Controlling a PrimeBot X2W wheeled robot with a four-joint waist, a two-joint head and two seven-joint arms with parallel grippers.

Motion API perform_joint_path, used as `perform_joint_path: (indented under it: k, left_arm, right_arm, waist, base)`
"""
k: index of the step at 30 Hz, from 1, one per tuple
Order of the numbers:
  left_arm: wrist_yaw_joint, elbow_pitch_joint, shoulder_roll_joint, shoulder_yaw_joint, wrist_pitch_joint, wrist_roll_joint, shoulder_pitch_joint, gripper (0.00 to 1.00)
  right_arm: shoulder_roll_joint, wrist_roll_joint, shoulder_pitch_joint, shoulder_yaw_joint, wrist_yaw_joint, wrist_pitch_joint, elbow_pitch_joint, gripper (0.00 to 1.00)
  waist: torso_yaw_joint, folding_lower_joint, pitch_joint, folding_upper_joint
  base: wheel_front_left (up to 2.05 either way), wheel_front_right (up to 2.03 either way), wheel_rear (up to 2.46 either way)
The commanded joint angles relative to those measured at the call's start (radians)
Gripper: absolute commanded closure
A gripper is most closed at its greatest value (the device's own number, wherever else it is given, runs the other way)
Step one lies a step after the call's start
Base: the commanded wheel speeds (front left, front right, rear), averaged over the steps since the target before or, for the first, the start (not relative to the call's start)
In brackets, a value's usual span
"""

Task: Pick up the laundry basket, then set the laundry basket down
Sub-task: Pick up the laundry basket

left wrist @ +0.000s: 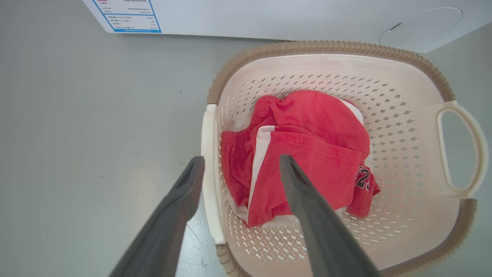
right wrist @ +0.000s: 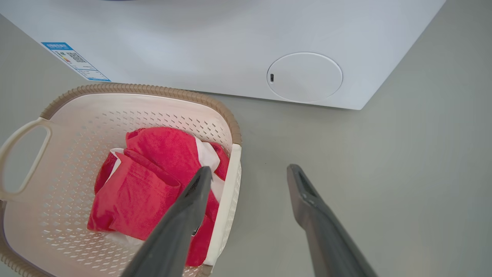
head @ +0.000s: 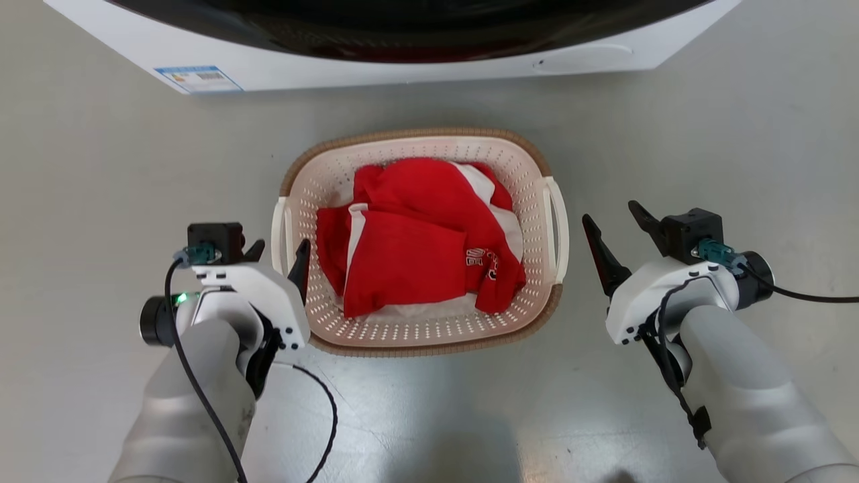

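Note:
The cream perforated laundry basket (head: 416, 136) with its brown rim stands on the floor, holding a red and white garment (head: 416, 235). My left gripper (head: 278, 255) is open and straddles the basket's left handle (left wrist: 207, 173): one finger (left wrist: 303, 192) is over the inside, the other outside. In the left wrist view the gripper (left wrist: 241, 158) sits over the basket (left wrist: 326, 47) and the garment (left wrist: 315, 154). My right gripper (head: 611, 215) is open, just right of the right handle (head: 558, 225) and apart from it. The right wrist view shows this gripper (right wrist: 250, 168) beside the basket (right wrist: 153, 90).
A white washing machine (head: 402, 67) stands close behind the basket, its dark door above and a blue label (head: 198, 78) at its lower left. Grey floor (head: 100, 168) surrounds the basket. Cables run along both forearms.

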Motion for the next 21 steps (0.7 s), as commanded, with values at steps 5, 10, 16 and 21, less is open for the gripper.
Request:
perform_joint_path:
  k: [5, 10, 16, 21]
  left_arm:
    - [-0.006, 0.027, 0.031, 0.001, -0.012, -0.008, -0.053, 0.00]
    - [0.000, 0.064, 0.039, -0.007, -0.012, -0.008, -0.089, 0.00]
    - [0.002, 0.086, 0.041, -0.021, -0.016, -0.004, -0.124, 0.00]
    - [0.003, 0.097, 0.037, -0.033, -0.018, -0.003, -0.150, 0.00]
  right_arm:
    - [0.004, 0.025, -0.012, 0.042, 0.006, -0.014, -0.002, 0.00]
    - [0.007, 0.039, -0.039, 0.054, 0.006, -0.014, 0.002, 0.00]
    - [0.015, 0.049, -0.064, 0.071, 0.006, -0.014, 0.019, 0.00]
    - [0.022, 0.058, -0.083, 0.083, 0.006, -0.014, 0.033, 0.00]
  waist:
    - [-0.001, 0.0000, 0.058, 0.0000]
    - [0.000, 0.0000, 0.095, 0.0000]
    - [0.004, 0.0000, 0.127, 0.0000]
    - [0.009, 0.0000, 0.150, 0.0000]
  base:
    - [0.00, 0.00, 0.00]
    - [0.00, 0.00, 0.00]
    - [0.00, 0.00, 0.00]
    - [0.00, 0.00, 0.00]
